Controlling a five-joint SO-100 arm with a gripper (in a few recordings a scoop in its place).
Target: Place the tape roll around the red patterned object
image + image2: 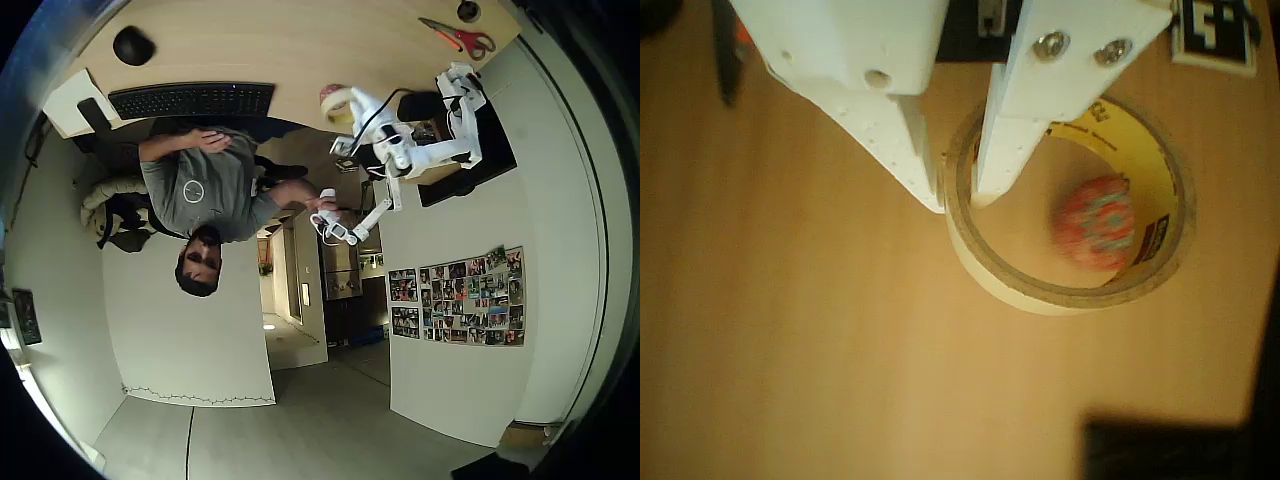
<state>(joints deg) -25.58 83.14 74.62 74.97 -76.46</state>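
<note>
Not there yet: the ring is still held up, and has yet to go down round the ball

Two white fingers [905,140] straddle the left wall of the tape roll [1070,285] in the wrist view, one tip outside the ring and the other inside its open centre. The gap between them is narrow, about the thickness of the wall, and the gripper [958,195] looks closed on that wall. The pads press it, holding the roll up.

Through the ring, towards its right side, shows the red patterned object [1095,222] on the table below, a small reddish ball with a pale speckled print, a little blurred. It appears close to the inner wall on the right, well apart from the inner fingertip. The cream rim runs unbroken all the way round it in this view, but the ball is not yet enclosed. The roll is held in the gripper, above the wooden table [790,350].

A black and white marker tag [1215,40] lies at the top right corner of that view, beyond the roll. In the overhead view the roll [337,101] shows at the table's edge beside the white arm [420,140], with red-handled scissors [462,38] well apart near the far corner.

As a judgement, the placing itself is not yet done. What remains is to line the ring up, lower it round the ball, then open the fingers and lift clear without dragging the ring or knocking the ball.
</note>
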